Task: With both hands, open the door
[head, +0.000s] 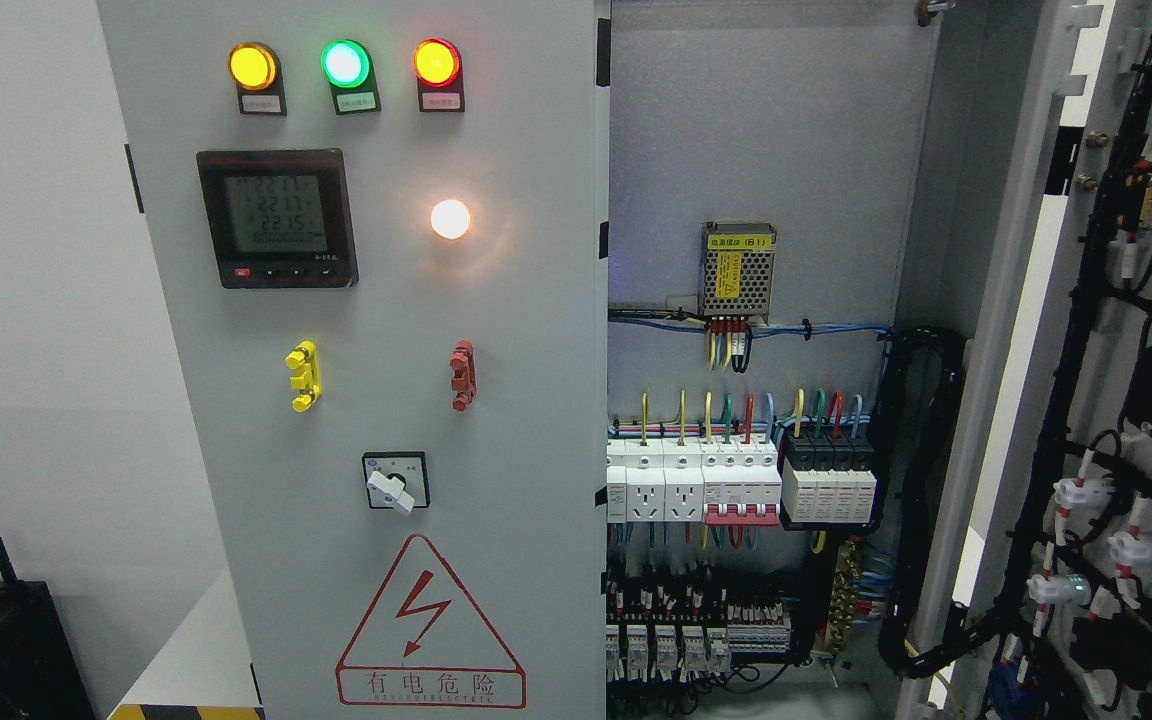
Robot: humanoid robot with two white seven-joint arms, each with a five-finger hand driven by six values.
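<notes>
- Right cabinet door [1116, 400]: nearest the camera, swung fully open at the right edge; its inner face carries black wiring looms and the backs of lamps and switches.
- Left cabinet door [386, 400]: shut, grey, facing the camera.
- Indicator lamps: yellow lamp [252, 66], green lamp [345, 63] and red lamp [436, 62] in a row near the top; a white lamp [450, 219] is lit below.
- Digital meter [276, 218]: left of the white lamp.
- Yellow handle [303, 376] and red handle [463, 375]: side by side at mid-height.
- Rotary selector switch [395, 482]: above the red warning triangle [430, 625].
- Cabinet interior [766, 150]: exposed; power supply [737, 270] above a row of circuit breakers [741, 480].
- Robot hands: neither appears, so their state cannot be told.
</notes>
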